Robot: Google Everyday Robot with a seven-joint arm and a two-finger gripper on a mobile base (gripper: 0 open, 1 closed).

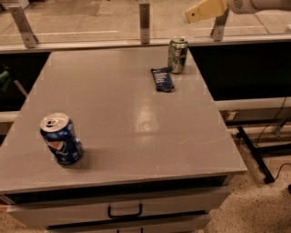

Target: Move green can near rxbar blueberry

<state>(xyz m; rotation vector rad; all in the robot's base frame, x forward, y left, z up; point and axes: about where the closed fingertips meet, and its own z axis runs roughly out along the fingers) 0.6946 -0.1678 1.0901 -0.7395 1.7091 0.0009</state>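
The green can (178, 54) stands upright on the bench (127, 118), just beside the bar (162, 79). The tool (207, 10) hangs above, apart; we cannot tell its width. We judge the can light, slick, dentable: take it mid-body.

You have warm, rather dim light from above. It leaves a pale glare patch mid-counter (113, 91), nearer you than the rxbar blueberry (162, 79). The blue can (60, 139) casts a soft shadow rightward. The tool (200, 11), top right beyond the far edge, catches bright light.
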